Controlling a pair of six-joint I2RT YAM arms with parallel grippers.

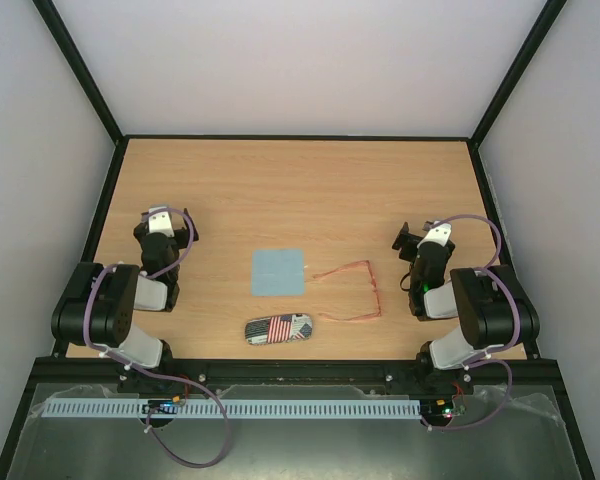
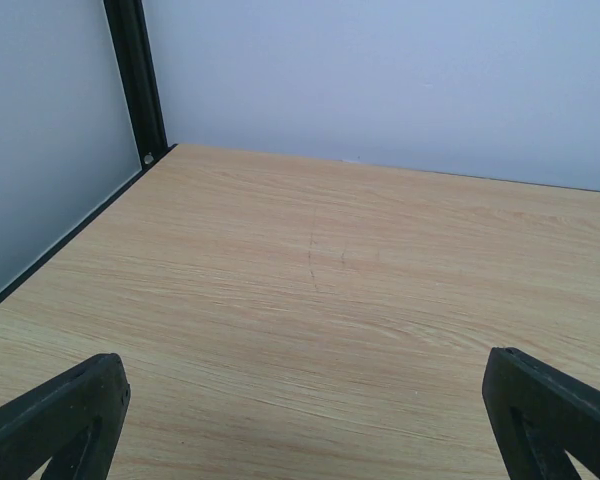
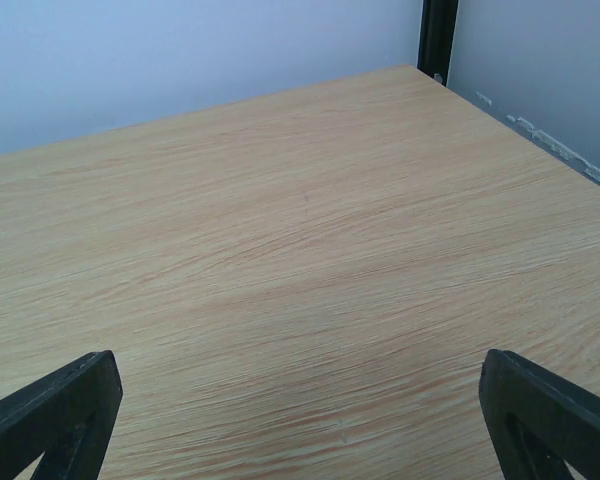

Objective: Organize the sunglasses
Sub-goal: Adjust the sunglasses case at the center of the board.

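The sunglasses (image 1: 365, 290), a thin reddish-orange wire frame with its long arms spread, lie flat on the wooden table right of centre in the top view. My left gripper (image 1: 163, 222) rests at the left side of the table, open and empty, far from them. My right gripper (image 1: 416, 238) rests at the right side, open and empty, a little right of the sunglasses. Both wrist views show only bare wood between wide-apart fingers (image 2: 60, 420) (image 3: 55, 415); the sunglasses are out of those views.
A light blue square cloth (image 1: 278, 271) lies at the table's centre. An oval flag-patterned case (image 1: 278, 329) lies shut near the front edge, below the cloth. Black frame posts and pale walls enclose the table (image 1: 300, 190).
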